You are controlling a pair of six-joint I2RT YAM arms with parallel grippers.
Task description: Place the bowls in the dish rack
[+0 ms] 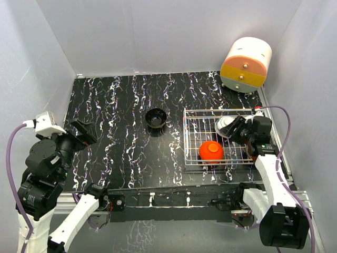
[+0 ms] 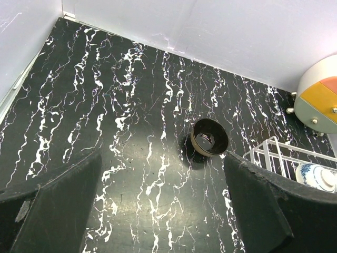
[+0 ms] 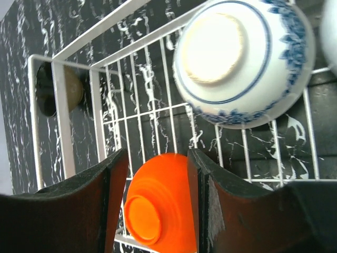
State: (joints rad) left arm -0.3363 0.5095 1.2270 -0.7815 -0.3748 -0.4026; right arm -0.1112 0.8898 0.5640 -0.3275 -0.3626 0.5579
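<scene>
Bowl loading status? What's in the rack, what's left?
Done: red-orange bowl and blue-and-white bowl lie upside down in the dish rack. In hand: nothing; right gripper open over the rack, left gripper open. Left: black bowl sits on the table outside the rack. No further bowls clearly in view.

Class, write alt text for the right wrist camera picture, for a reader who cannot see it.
A blue-and-white bowl and a red-orange bowl lie upside down in the wire dish rack. The right gripper, open and holding nothing, frames the red-orange bowl.

Left tool (image 2: 163,158) and right tool (image 3: 157,155) spread
</scene>
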